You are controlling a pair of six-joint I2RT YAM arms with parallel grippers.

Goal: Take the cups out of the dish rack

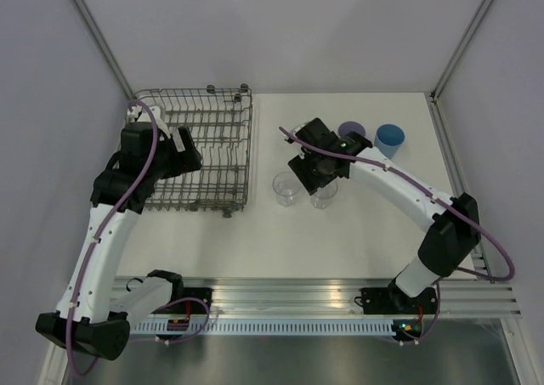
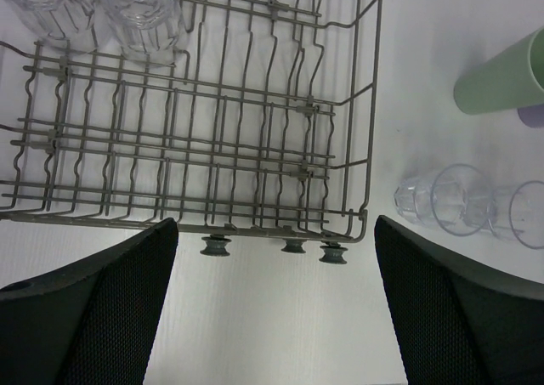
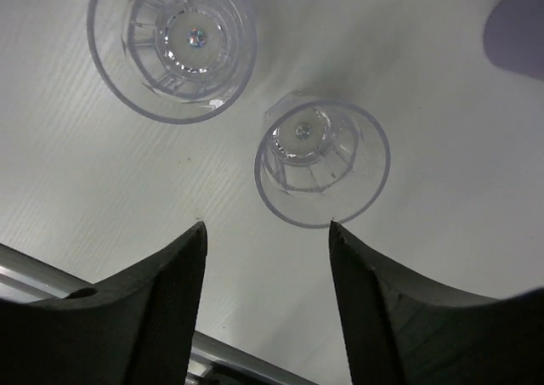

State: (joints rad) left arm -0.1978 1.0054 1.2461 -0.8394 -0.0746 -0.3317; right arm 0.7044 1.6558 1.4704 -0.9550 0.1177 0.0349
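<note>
Rack: rectangular grey metal wire dish rack (image 1: 223, 157), standing on the left of the table.
Inside rack: two clear tumblers in rack (image 2: 140, 11), in one corner.
Beside rack: two clear upright tumblers (image 3: 172, 41), side by side; lavender cup (image 1: 351, 130), blue cup (image 1: 389, 138) and pale green cup (image 2: 501, 79) nearby.

bright even light, soft shadows, glints on clear cups (image 3: 321, 162)

White tabletop (image 1: 340, 240), plain pale grey wall panels (image 1: 280, 28), metal corner posts (image 1: 98, 36), slotted aluminium rail (image 1: 323, 296) along near edge
</note>
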